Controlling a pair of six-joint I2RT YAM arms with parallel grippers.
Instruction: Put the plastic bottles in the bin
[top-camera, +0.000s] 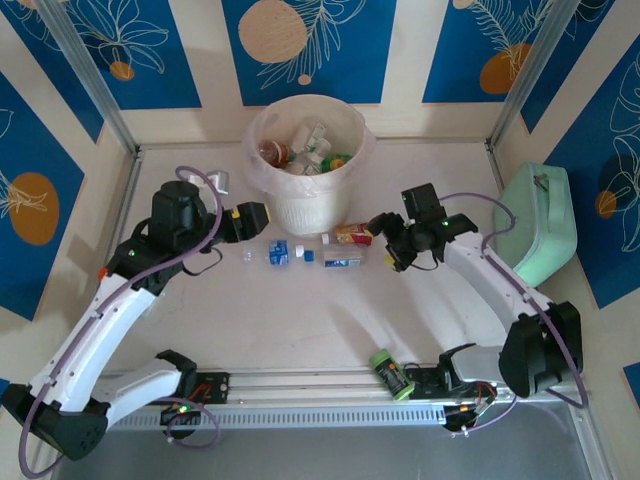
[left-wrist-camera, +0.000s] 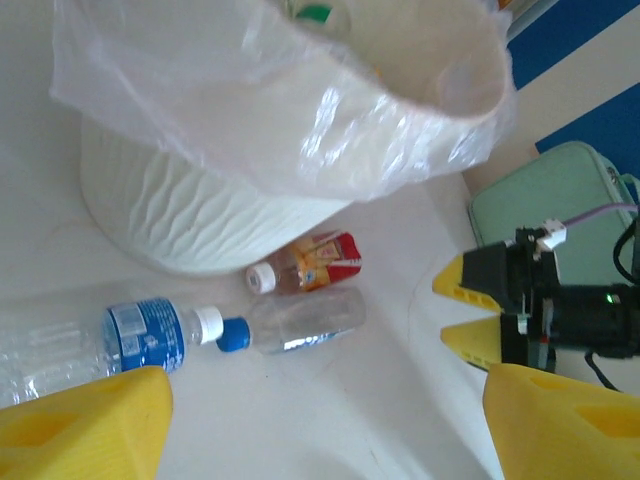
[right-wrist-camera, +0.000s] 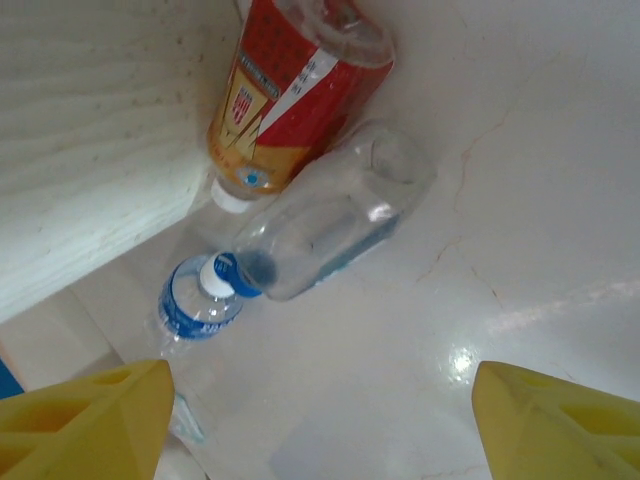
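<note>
At the right gripper: stands open, holds nothing, hangs low over the bench. Flat on the bench in front of it: clear bottle with blue cap, long axis slanting across the spread of the fingers. Just beside, touching it or nearly so: red-label bottle, cap at the foot of the bin. From above, one row left to right before the bin, right gripper at its right end, so nearer to these two. Cap to cap with the clear one: blue-label bottle, nearer to the left gripper, likewise open and empty. Well apart, at the near rail: green bottle. Looks tight on the bin side for the red one; safer to come from the open bench side.
</note>
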